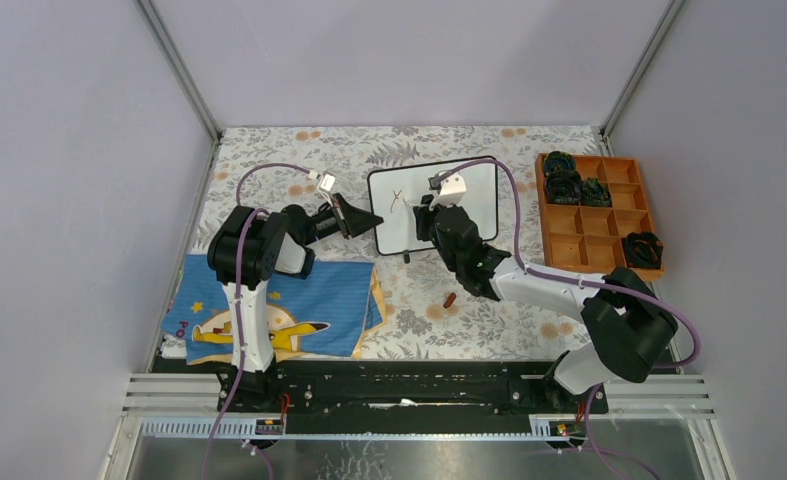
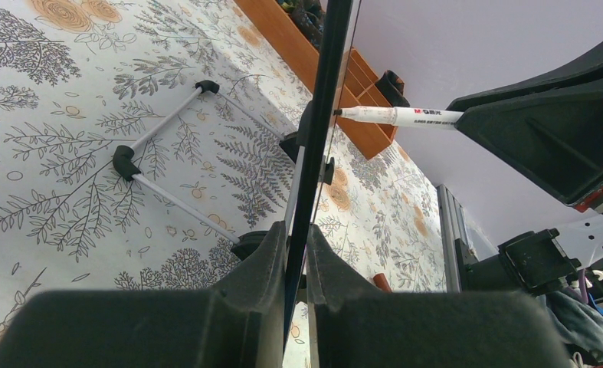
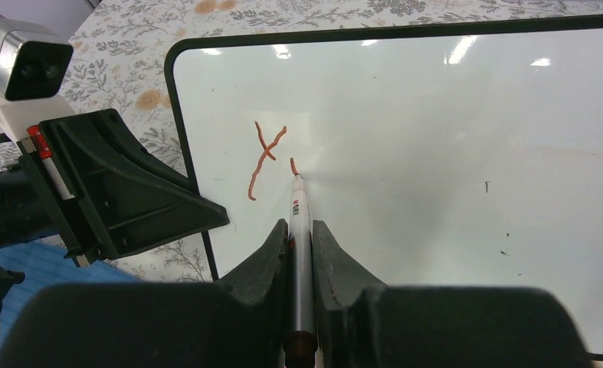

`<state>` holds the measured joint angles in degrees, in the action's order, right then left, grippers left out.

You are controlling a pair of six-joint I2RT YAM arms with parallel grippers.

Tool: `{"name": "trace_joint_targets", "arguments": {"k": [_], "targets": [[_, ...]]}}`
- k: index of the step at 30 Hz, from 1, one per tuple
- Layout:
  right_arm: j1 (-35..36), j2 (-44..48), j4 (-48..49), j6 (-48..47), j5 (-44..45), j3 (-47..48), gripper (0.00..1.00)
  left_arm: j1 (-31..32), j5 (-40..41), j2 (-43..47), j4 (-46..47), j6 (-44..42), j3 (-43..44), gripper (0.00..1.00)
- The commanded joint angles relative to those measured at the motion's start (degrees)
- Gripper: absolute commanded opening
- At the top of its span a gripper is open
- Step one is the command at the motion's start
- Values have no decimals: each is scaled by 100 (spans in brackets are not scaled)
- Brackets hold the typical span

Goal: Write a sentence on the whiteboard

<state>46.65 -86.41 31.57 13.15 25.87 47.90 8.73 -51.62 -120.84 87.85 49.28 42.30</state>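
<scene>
Top external view gives me the floral-covered bench (image 1: 299, 160) with both arms reaching in from its near edge. A blue cartoon cloth (image 1: 319, 300) lies at the near left, partly under the left arm (image 1: 244, 260). An orange tray (image 1: 567, 222) sits at the far right, with dark items in several compartments.

The whiteboard (image 1: 484, 205) stands tilted on its feet at the middle of the bench, between the two arms and left of the tray. From the left wrist I see the left jaws clamped on the board's thin black edge, which runs up between the two fingers.

The right arm (image 1: 569, 290) reaches across to the board's face. Its jaws are pressed together on a white marker (image 3: 299, 222), whose tip touches the white surface.

Of the sentence (image 3: 263, 157) I can read only a reddish-brown "X" and a short stroke just beside it, at the marker tip.

A small brown object (image 1: 450, 299) lies on the bench near the board's foot; I cannot tell what it is.
</scene>
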Motion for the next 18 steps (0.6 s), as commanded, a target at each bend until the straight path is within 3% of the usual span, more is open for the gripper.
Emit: {"name": "trace_joint_targets", "arguments": {"k": [1, 18], "targets": [[-72, 209, 20, -12, 161, -78, 0, -65, 2, 22, 364, -112, -99, 0], [-192, 183, -22, -137, 313, 224, 0, -56, -23, 8, 364, -130, -97, 0]]}}
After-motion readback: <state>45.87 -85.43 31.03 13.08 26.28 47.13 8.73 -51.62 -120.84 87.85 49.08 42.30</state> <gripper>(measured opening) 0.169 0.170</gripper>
